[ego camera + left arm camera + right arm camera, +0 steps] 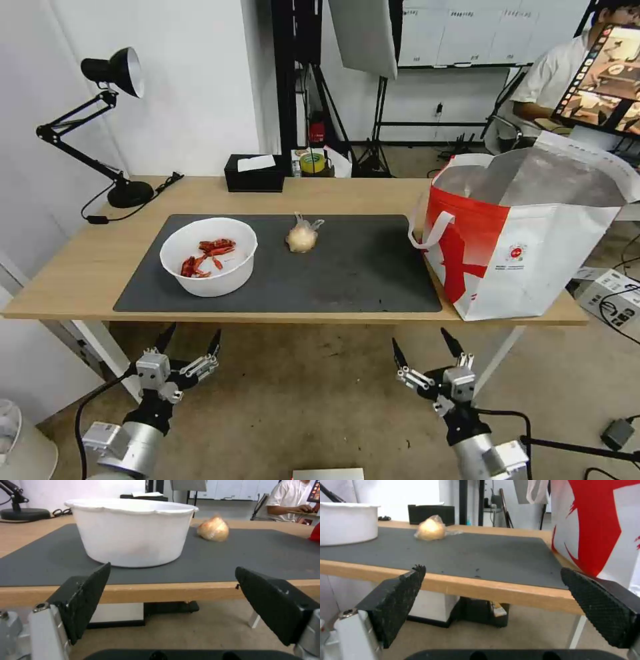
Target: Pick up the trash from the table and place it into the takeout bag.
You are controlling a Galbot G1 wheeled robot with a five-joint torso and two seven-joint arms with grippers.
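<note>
A white round bowl holding red shells sits on the left part of the dark grey mat on the light-wood table. A small knotted clear bag of beige stuff lies near the mat's middle. The white takeout bag with a red side panel stands open at the table's right end. My left gripper hangs open below the front edge, facing the bowl. My right gripper is open below the edge too, near the takeout bag.
A black tissue box stands at the table's back edge and a black desk lamp at the back left. Light stands rise behind the table. Cables and a white box lie on the floor at the right.
</note>
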